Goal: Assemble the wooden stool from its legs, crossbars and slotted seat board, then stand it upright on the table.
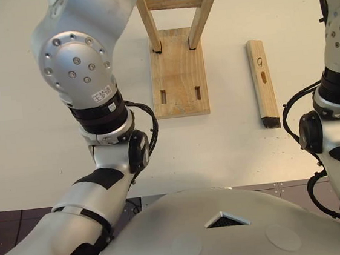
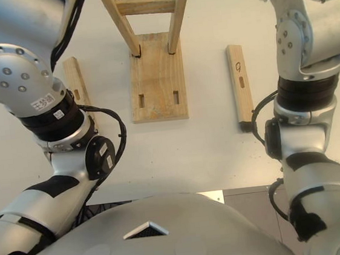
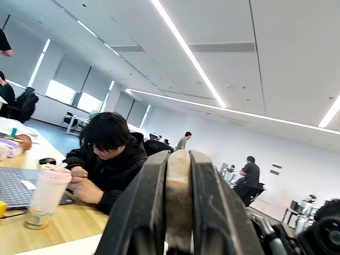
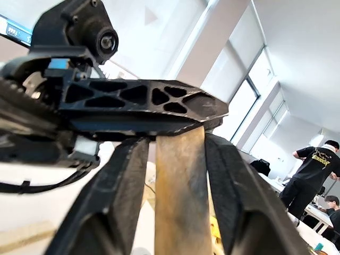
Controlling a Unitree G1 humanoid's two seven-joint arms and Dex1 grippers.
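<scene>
Seat board (image 1: 178,78) lies flat on the tabletop (image 1: 23,118) with the left leg (image 1: 148,20) and right leg (image 1: 203,11) standing in its far slots, joined by a crossbar (image 1: 174,1). The two near slots (image 1: 163,96) are unfilled. A spare leg (image 1: 263,84) lies well apart to the right of the board, and another spare (image 2: 77,82) lies to its left, partly behind the left arm. The left tool (image 3: 179,159) is clenched on a wooden upright, and the right tool (image 4: 178,141) likewise grips wood between its fingers; these are judged to be one loose wooden bar, held high above the board. The step in hand looks like passing the bar from right to left after seating the first leg pair, so the stool is roughly half built. The next move probably calls for letting go with the right tool, carrying the bar off to the left with the left one, then fetching a spare leg for a near slot.
</scene>
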